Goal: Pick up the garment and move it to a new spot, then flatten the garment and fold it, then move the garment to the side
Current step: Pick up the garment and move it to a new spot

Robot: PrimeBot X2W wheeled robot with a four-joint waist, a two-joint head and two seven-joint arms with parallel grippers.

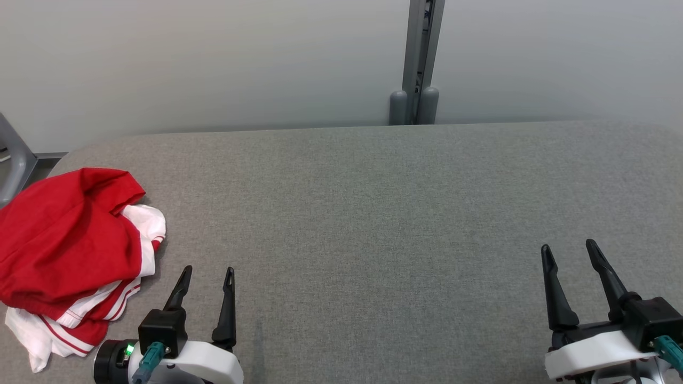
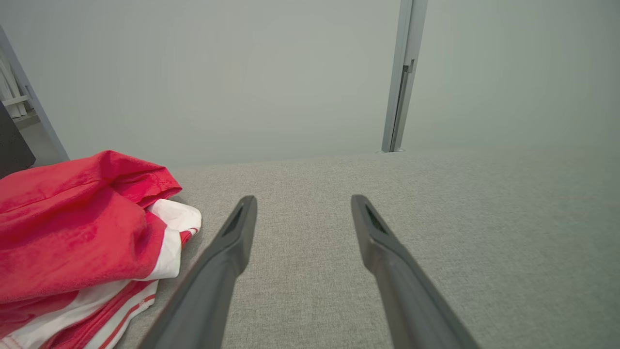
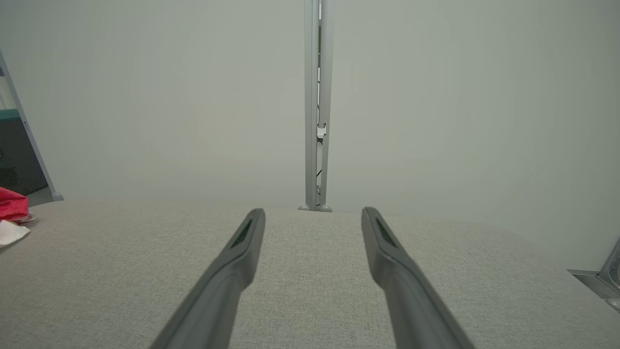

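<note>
My left claw (image 1: 208,270) stands wide open with nothing between its two dark fingers, low over the grey table (image 1: 373,213) near my own edge of it. My right claw (image 1: 568,246) is just as wide and just as empty. It is well apart from the left one, over bare table at the right end.

Just beside my left claw, on its outer side, lies the garment (image 1: 69,240). It is red with white panels and striped red-and-white trim, heaped in a crumpled mound at the table's left end. In my left wrist view its nearest white fold lies close to my left finger without touching it.

I judge it light, soft and limp. It should sag and drape the moment I lift it, and it has no stiffness to push against. It looks neither fragile nor slippery, though a thin pinch of one layer could slide out. The heap is layered, so a bite may catch more than one ply.

To carry it, I would straddle the raised red ridge at the top of the mound, or the white fold nearest me, and take a deep bite. I cannot tell where the collar or sleeves are, so finding the edges can wait for the flattening.

Behind the table stand a pale wall (image 1: 213,53) and a grey post (image 1: 421,53).
</note>
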